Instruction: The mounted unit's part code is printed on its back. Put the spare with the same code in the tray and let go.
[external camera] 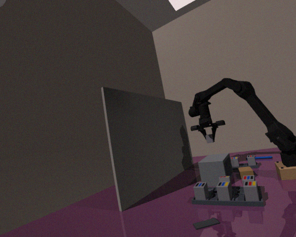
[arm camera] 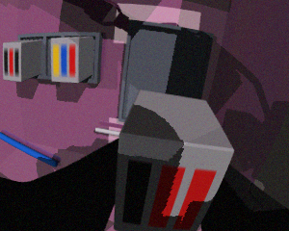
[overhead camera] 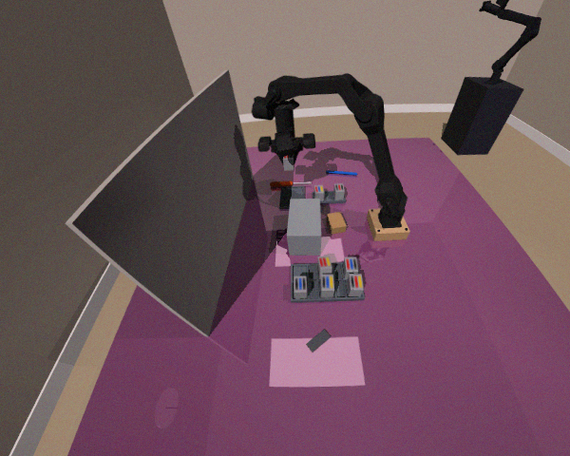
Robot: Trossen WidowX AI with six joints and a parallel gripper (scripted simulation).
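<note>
My gripper (overhead camera: 287, 158) (external camera: 209, 136) is shut on a grey spare (overhead camera: 288, 164) (external camera: 209, 138) (arm camera: 178, 127) with black, red and red stripes on its end. It holds the spare high in the air. In the wrist view the spare overlaps the near end of the grey tray (overhead camera: 299, 191) (arm camera: 149, 63), which looks empty and is half in shadow. The mounted unit, a big grey box (overhead camera: 304, 216) (external camera: 211, 171), stands in front of the tray; its printed back is hidden. Several striped spares stand in the front rack (overhead camera: 327, 298) (external camera: 228, 202); its back-left slot is empty.
A small rack with two spares (overhead camera: 318, 192) (arm camera: 65, 60) is beside the tray. An orange-handled screwdriver (overhead camera: 281, 184) lies by the tray, near a blue pen (overhead camera: 343, 172) (arm camera: 26, 149). A wooden block (overhead camera: 336, 222) is beside the box. A large dark panel (overhead camera: 177, 196) (external camera: 145, 142) stands left.
</note>
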